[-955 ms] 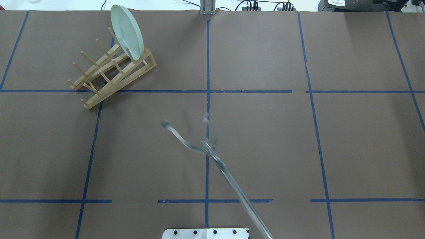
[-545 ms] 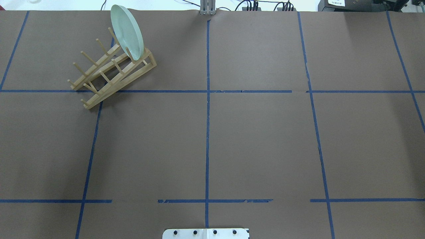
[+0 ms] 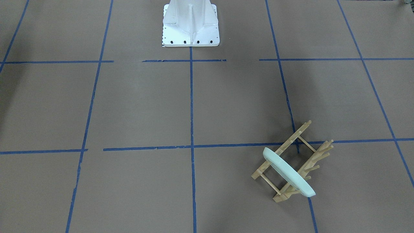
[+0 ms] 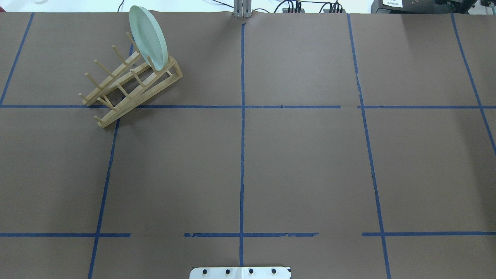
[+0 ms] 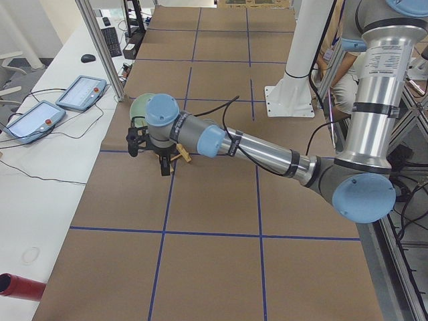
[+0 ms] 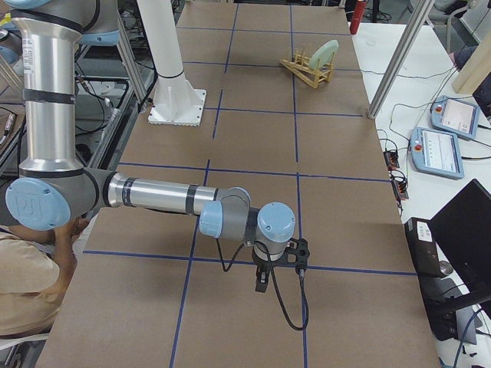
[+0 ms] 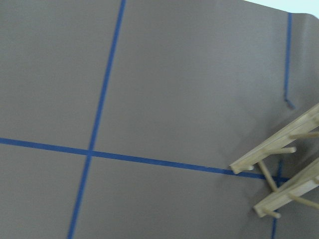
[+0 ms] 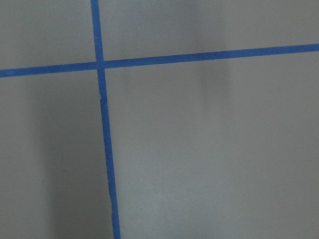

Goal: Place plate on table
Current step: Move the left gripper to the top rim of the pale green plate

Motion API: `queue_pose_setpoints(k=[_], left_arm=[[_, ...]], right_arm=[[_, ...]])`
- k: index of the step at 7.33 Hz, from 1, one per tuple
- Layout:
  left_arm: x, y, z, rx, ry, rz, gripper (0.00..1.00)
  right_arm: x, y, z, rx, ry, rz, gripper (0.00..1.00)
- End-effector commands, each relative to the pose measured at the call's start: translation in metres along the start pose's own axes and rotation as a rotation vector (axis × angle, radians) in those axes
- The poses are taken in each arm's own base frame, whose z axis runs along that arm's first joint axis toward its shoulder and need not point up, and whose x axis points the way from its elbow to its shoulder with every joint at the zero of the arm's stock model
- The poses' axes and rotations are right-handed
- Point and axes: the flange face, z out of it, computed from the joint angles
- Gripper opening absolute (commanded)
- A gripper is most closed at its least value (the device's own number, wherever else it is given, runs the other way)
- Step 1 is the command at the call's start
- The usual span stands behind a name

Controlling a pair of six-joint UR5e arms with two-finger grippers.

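Observation:
The pale mint-green plate [image 4: 148, 37] stands on edge in the end slot of the wooden peg rack [image 4: 130, 83] at the far left of the brown table [image 4: 310, 166]. It also shows in the front view [image 3: 288, 173]. My left gripper [image 5: 164, 164] shows only in the exterior left view, hanging by the rack, in front of the plate [image 5: 140, 103]. It is open. My right gripper [image 6: 261, 280] shows only in the exterior right view, low over bare table far from the plate [image 6: 326, 54]. It is open. The left wrist view shows the rack's end [image 7: 284, 149].
The white robot base [image 4: 240, 272] sits at the table's near edge. Blue tape lines grid the paper. Two teach pendants [image 6: 449, 142] lie on a white side bench beyond the table's far edge.
A blurred thin metal tool over the table's middle one second ago is gone from the overhead view. The plate and rack have not moved.

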Motion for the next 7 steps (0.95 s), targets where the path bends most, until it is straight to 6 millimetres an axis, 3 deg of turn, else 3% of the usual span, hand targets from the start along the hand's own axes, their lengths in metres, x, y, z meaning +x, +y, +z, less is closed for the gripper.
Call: queue_pose_setpoints(k=[1,2,3,4,5,6,7], left_arm=[[0.107,-0.010,0.049,-0.020,0.122,-0.117,1.00],[0.137,-0.008,0.066,0.039,0.177,-0.164,0.98],[0.179,0.010,0.104,0.092,0.264,-0.213,0.98],[0.206,0.026,0.136,0.174,0.368,-0.269,0.97],[0.218,0.036,0.155,0.284,0.492,-0.297,0.96],[0.229,0.036,0.173,0.348,0.550,-0.285,0.93],[0.258,0.019,0.185,0.408,0.599,-0.284,0.93]], right_arm=[[0.000,0.000,0.000,0.000,0.000,0.000,1.00],[0.000,0.000,0.000,0.000,0.000,0.000,1.00],[0.000,0.000,0.000,0.000,0.000,0.000,1.00],[0.000,0.000,0.000,0.000,0.000,0.000,1.00],[0.000,0.000,0.000,0.000,0.000,0.000,1.00],[0.000,0.000,0.000,0.000,0.000,0.000,1.00],[0.000,0.000,0.000,0.000,0.000,0.000,1.00]])
